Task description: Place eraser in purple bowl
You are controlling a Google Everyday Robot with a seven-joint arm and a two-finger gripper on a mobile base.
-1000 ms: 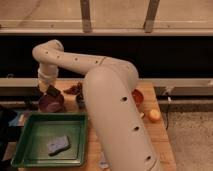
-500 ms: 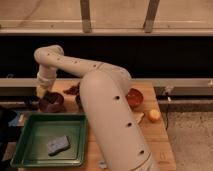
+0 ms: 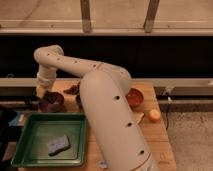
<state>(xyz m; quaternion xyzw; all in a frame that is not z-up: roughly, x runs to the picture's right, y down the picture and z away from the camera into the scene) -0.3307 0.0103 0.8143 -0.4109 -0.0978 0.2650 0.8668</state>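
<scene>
The purple bowl (image 3: pixel 51 103) stands on the wooden table at the left, just behind the green tray. My gripper (image 3: pixel 48 93) hangs at a tilt over the bowl, its tip well above the rim. A dark shape sits at the gripper's tip above the bowl; I cannot tell whether it is the eraser or part of the gripper. The eraser does not show clearly anywhere else.
A green tray (image 3: pixel 30 150) at the front left holds a grey-blue sponge (image 3: pixel 58 144). An orange-red bowl (image 3: pixel 134 97) stands at the right behind my arm. A yellow-orange fruit (image 3: pixel 154 115) lies near the right edge. A brownish item (image 3: pixel 73 90) lies behind the purple bowl.
My arm's large link has swung left and forward, uncovering more of the orange-red bowl. The gripper has stayed over the purple bowl and dropped slightly.
</scene>
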